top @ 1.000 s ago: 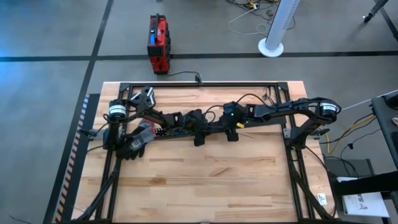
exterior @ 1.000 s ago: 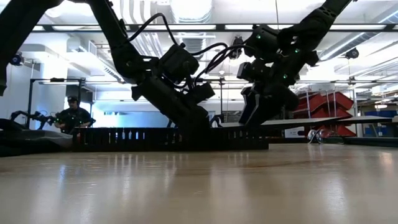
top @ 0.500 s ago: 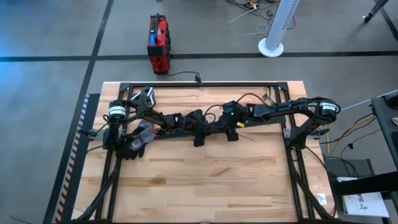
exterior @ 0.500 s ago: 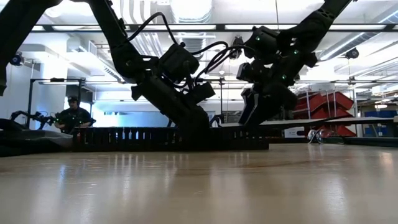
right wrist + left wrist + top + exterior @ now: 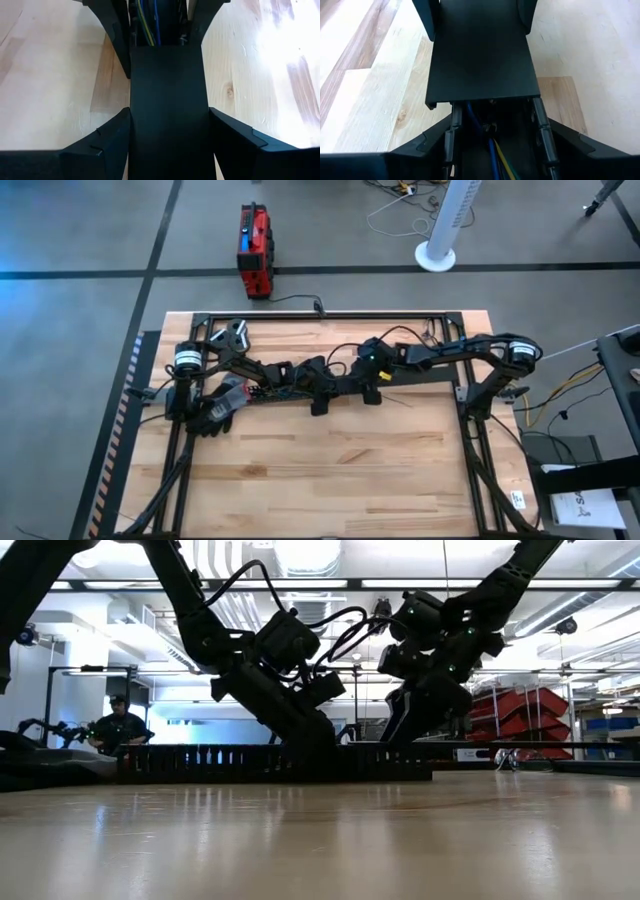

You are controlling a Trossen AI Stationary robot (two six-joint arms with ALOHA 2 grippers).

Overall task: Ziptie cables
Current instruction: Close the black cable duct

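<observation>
From above, a long black duct point(image 5: 320, 385) is seen lying across the middle of the wooden bench point(image 5: 320, 470), with both dark arms stretched low over it. The left gripper point(image 5: 315, 380) is placed near the duct's middle, and the right gripper point(image 5: 362, 385) is set just beside it on the same duct. A black glove point(image 5: 215, 412) lies near the left arm's base, and a red box point(image 5: 254, 250) stands on the floor beyond the bench. The cables cannot be made out here.

At table height, the duct point(image 5: 275, 762) is shown as a comb-toothed strip resting on the bench. Both arms are angled steeply down onto it, their wrists tilted toward each other.

In the left wrist view, the cables point(image 5: 492, 150) are seen lying inside the open duct, blue and yellow-green strands running lengthwise and passing under the flat lid point(image 5: 482, 55). The left gripper point(image 5: 495, 135) is closed on the duct, a finger against either side wall.

In the right wrist view, the cables point(image 5: 150, 25) emerge beyond the end of the lid point(image 5: 167, 100). The right gripper point(image 5: 169, 140) is spread, its fingers straddling the lid; whether they press against it cannot be told.

The cables are judged light, thin and floppy, likely to slip or splay if taken singly. They are best gathered as a bundle where they lie bare in the duct, clear of the lid.
</observation>
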